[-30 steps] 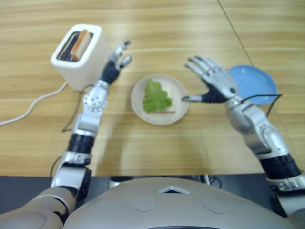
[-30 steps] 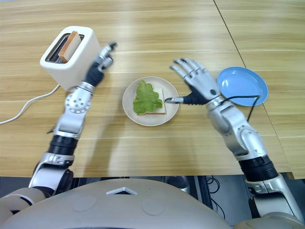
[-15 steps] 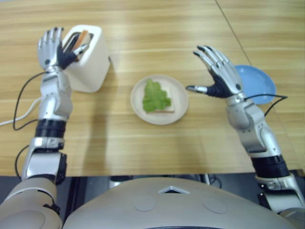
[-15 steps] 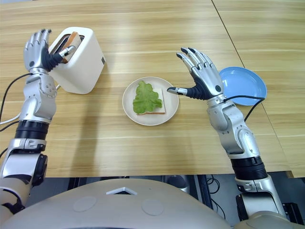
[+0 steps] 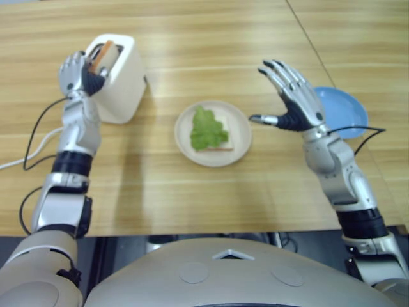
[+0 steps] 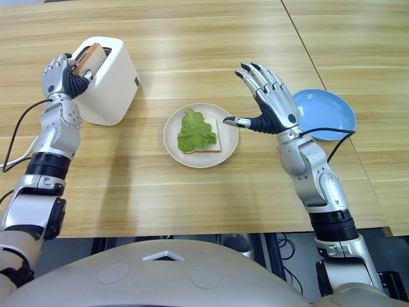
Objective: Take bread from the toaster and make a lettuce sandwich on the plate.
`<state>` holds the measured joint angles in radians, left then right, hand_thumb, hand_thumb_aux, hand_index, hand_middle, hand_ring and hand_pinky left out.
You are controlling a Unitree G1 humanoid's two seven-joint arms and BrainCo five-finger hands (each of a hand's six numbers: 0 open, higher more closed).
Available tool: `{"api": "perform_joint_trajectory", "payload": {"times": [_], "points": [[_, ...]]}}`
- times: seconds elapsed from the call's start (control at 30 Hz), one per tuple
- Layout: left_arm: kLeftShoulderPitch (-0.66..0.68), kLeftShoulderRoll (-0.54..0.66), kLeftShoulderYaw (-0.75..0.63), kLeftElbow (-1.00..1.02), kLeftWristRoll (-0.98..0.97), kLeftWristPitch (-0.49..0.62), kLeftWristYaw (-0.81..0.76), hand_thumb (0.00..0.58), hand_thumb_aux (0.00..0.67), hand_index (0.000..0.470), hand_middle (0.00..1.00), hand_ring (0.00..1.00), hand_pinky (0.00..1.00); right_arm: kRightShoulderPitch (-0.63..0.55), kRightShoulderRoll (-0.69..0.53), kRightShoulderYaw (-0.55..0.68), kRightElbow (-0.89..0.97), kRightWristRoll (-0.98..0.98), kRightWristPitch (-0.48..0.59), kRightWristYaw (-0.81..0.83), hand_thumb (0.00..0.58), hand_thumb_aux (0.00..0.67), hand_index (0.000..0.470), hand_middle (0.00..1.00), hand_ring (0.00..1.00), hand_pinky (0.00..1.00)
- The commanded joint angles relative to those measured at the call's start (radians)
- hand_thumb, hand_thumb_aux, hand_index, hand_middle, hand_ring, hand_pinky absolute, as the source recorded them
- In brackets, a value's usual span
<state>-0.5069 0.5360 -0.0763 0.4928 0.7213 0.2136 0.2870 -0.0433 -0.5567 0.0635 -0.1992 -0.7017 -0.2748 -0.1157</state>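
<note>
A white toaster (image 6: 112,83) stands at the left of the wooden table, with a bread slice (image 6: 91,56) sticking up from its slot. My left hand (image 6: 59,73) is at the toaster's left top edge, its fingers curled onto the near end of that slice. The cream plate (image 6: 204,163) in the middle holds a bread slice (image 6: 215,144) with a lettuce leaf (image 6: 193,131) lying on it. Raised just right of the plate, my right hand (image 6: 273,105) is open with its fingers spread and holds nothing.
A blue plate (image 6: 326,115) lies to the right, behind my right hand. The toaster's white cord (image 6: 14,157) trails off to the left edge. A black cable (image 6: 25,121) loops beside my left forearm. Bare wood lies in front of and behind the cream plate.
My left hand swung from the toaster's right side to its left top, then lowered and curled onto the bread slice. My right hand rose from the plate's rim and has held still since.
</note>
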Motion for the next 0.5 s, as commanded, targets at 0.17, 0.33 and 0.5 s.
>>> {"api": "perform_joint_trajectory", "payload": {"times": [0.17,0.33,0.5], "points": [[0.074,-0.037,0.07,-0.295,-0.108,-0.196,0.146,0.58,0.67,0.46,1.0,1.0,1.0,0.003,-0.003,-0.014,0.019,-0.008,0.003,0.0,0.0,0.0,0.0,0.0,0.0,0.0],[0.121,-0.101,0.159,-0.506,-0.369,-0.4,0.067,0.58,0.67,0.46,1.0,1.0,1.0,-0.001,0.004,-0.037,0.045,0.031,0.0,-0.011,0.0,0.0,0.0,0.0,0.0,0.0],[0.102,-0.182,0.132,-0.491,-0.738,-0.418,-0.266,0.58,0.67,0.46,1.0,1.0,1.0,-0.018,0.042,-0.098,0.118,0.191,-0.036,-0.009,0.0,0.0,0.0,0.0,0.0,0.0]]}}
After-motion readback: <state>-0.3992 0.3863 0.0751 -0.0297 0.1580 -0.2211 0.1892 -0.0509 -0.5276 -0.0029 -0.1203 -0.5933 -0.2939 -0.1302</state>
